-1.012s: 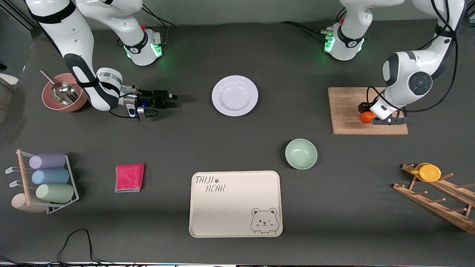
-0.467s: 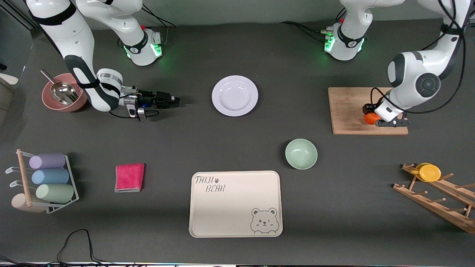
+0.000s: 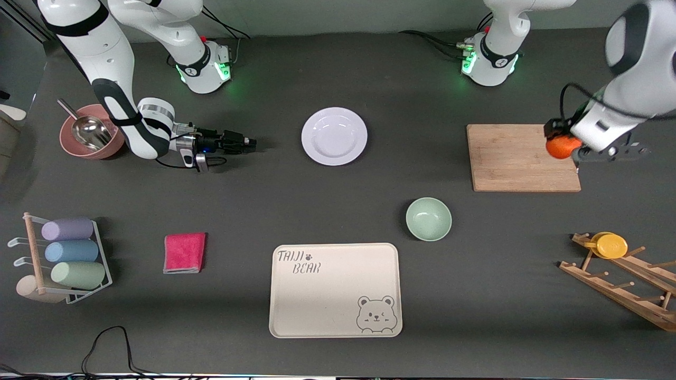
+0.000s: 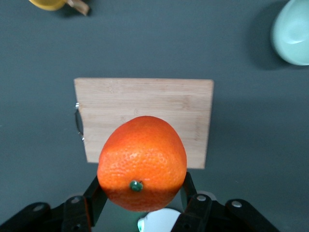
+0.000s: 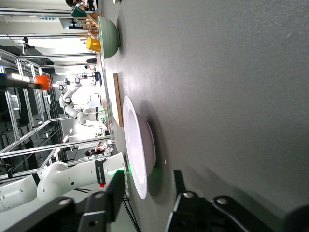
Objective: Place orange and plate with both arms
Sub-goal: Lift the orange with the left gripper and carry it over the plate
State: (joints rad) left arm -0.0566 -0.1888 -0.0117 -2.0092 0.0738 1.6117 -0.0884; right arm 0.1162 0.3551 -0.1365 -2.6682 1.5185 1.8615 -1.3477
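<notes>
The left pincer [image 3: 573,150] is up in the air over the edge of the wooden cutting board [image 3: 520,157], clenched on the orange [image 3: 561,146]; in the left wrist view the fruit [image 4: 142,163] bulges out between two thin black fingers [image 4: 94,193], with the board [image 4: 145,116] well below it. The right pincer [image 3: 249,143] lies low and sideways over the tabletop [image 3: 338,211], aimed at the white plate [image 3: 334,136] but apart from it. Its fingers [image 5: 113,193] stand parted with a gap between them, grasping nothing, and the plate's rim [image 5: 137,154] sits just ahead of them. What worries me is the orange: it is round and smooth, and only a narrow part of it seems pinched, so a quick swing could let it squirm loose, drop and roll off across the tabletop. The plate is shallow and glossy; if the fingers meet its rim too high or too low, they could shove it along instead of gripping it, or tip it.
</notes>
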